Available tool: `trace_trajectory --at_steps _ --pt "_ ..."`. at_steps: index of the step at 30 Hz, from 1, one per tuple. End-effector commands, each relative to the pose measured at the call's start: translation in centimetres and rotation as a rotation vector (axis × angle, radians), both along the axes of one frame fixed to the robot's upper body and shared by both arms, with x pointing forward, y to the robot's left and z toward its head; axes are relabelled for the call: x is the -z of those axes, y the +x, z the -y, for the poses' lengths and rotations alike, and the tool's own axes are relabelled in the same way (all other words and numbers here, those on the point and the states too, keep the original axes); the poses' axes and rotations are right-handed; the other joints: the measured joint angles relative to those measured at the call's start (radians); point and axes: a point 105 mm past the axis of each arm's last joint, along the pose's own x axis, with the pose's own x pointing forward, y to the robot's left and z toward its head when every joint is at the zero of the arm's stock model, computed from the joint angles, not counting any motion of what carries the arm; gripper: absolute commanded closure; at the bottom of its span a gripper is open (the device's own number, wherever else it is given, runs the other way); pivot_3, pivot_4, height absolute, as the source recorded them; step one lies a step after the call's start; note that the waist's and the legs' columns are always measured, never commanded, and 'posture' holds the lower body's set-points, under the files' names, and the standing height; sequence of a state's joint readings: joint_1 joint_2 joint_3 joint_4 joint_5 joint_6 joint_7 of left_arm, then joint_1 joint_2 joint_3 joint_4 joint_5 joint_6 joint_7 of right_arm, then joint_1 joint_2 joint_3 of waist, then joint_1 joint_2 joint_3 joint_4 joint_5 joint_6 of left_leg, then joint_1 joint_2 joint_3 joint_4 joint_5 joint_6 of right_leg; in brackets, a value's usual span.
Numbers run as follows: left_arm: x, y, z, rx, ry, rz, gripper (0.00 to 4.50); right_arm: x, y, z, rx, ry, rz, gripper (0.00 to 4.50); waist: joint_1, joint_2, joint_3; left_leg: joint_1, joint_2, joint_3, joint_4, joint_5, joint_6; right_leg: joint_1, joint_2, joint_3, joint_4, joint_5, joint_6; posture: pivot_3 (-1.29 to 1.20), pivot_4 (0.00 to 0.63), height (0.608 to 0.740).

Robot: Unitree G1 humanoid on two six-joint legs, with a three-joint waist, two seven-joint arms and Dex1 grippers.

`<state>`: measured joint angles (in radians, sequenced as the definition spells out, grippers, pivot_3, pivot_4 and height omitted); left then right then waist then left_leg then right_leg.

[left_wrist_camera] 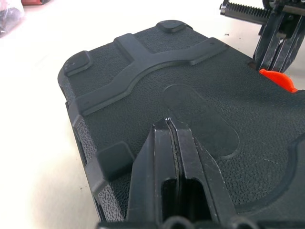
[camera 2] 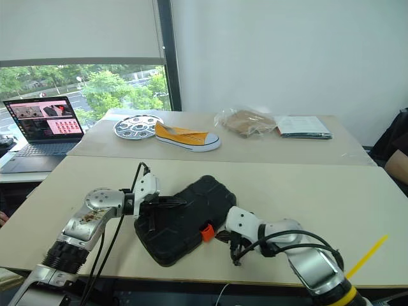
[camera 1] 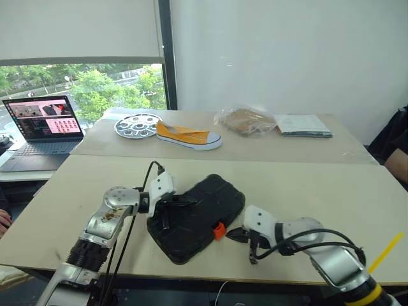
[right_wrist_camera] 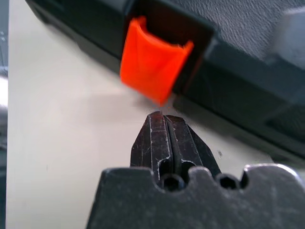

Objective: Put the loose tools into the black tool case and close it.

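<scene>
The black tool case (camera 1: pixel 205 205) lies closed on the near table, tilted, its orange latch (camera 1: pixel 218 229) facing the front edge. My left gripper (camera 1: pixel 190 201) is shut, and its fingertips (left_wrist_camera: pixel 169 126) rest on the textured lid near the case's left end. My right gripper (camera 1: pixel 232 234) is shut too, low over the table, its tip (right_wrist_camera: pixel 162 117) just short of the orange latch (right_wrist_camera: pixel 152 67), which sticks out from the case's edge. In the left wrist view the right gripper (left_wrist_camera: pixel 276 43) stands beside the latch (left_wrist_camera: pixel 279 78). The loose tools are out of view.
On the far table lie a yellow sneaker (camera 1: pixel 188 136), a round metal tray (camera 1: pixel 137 125), a plastic bag (camera 1: pixel 245 121) and a booklet (camera 1: pixel 303 125). An open laptop (camera 1: pixel 44 131) stands at the left. A person's sleeve (camera 1: pixel 398 150) shows at the right edge.
</scene>
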<state>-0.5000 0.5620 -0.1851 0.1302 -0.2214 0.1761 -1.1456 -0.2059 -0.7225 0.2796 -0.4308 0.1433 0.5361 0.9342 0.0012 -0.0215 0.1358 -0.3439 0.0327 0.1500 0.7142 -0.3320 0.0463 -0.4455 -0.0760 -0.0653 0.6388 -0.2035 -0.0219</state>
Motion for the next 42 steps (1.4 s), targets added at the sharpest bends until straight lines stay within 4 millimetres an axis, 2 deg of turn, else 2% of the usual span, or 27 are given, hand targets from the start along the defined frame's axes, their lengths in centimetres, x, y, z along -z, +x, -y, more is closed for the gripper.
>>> trace_trajectory --at_steps 1,4,9,13,16,25,31,35,42 --pt "4.3 -1.1 0.0 0.010 0.090 -0.135 4.47 -1.5 -0.8 -0.4 -0.026 0.041 0.016 4.50 0.002 0.000 0.000 0.003 0.000 -0.001 -0.001 0.000 0.000 0.003 0.000 -0.001 -0.002 0.000 0.000 0.00 0.150 0.740" --pt "5.0 -1.3 0.4 0.037 0.126 -0.138 4.47 -1.3 -1.3 -0.8 -0.018 0.073 -0.017 4.50 0.004 0.001 -0.001 0.007 0.001 -0.002 -0.003 -0.005 0.008 0.008 0.000 -0.002 -0.007 -0.004 0.006 0.00 0.150 0.740" --pt "6.4 -1.4 1.1 0.047 0.193 -0.156 4.47 -0.7 -1.5 -2.0 -0.017 0.092 -0.053 4.50 0.014 0.005 -0.006 0.007 0.001 -0.003 -0.003 -0.006 0.009 0.010 -0.002 -0.002 -0.008 -0.002 0.004 0.00 0.150 0.740" --pt "6.9 -1.6 1.2 0.046 0.225 -0.172 4.47 -0.4 -0.7 -2.9 0.005 0.101 -0.046 4.50 0.014 0.007 -0.011 0.007 0.000 -0.003 -0.003 -0.006 0.010 0.011 -0.002 -0.002 -0.010 0.000 0.002 0.00 0.150 0.740" --pt "7.2 -1.8 1.0 0.052 0.253 -0.186 4.47 -0.3 0.0 -3.0 0.014 0.091 -0.028 4.50 0.013 0.008 -0.012 0.007 0.000 -0.003 -0.003 -0.007 0.011 0.011 -0.002 -0.002 -0.010 -0.003 0.005 0.00 0.150 0.740" --pt "7.6 -2.2 1.3 0.069 0.269 -0.198 4.47 -0.9 0.9 -2.8 -0.004 0.061 0.002 4.50 0.011 0.007 -0.017 0.008 0.001 -0.005 -0.003 -0.007 0.012 0.012 -0.003 -0.002 -0.010 -0.004 0.006 0.00 0.150 0.740" --pt "7.3 -2.0 1.9 0.065 0.242 -0.185 4.47 -0.9 -0.2 -1.3 -0.039 0.011 -0.067 4.50 0.014 0.008 -0.017 0.007 0.001 -0.006 -0.003 -0.008 0.014 0.012 -0.006 -0.002 -0.011 -0.004 0.006 0.00 0.150 0.740" --pt "6.9 -1.8 2.0 0.055 0.225 -0.178 4.47 -0.8 0.3 -0.4 0.000 -0.005 -0.053 4.50 0.017 0.008 -0.018 0.006 0.000 -0.008 -0.003 -0.010 0.016 0.013 -0.013 -0.004 -0.012 -0.003 0.004 0.00 0.150 0.740" --pt "6.8 -1.6 2.0 0.050 0.218 -0.174 4.47 -1.0 0.9 -1.3 0.008 0.028 -0.040 4.50 0.017 0.008 -0.017 0.006 -0.001 -0.009 -0.003 -0.010 0.017 0.014 -0.015 -0.005 -0.014 -0.005 0.009 0.00 0.150 0.740"
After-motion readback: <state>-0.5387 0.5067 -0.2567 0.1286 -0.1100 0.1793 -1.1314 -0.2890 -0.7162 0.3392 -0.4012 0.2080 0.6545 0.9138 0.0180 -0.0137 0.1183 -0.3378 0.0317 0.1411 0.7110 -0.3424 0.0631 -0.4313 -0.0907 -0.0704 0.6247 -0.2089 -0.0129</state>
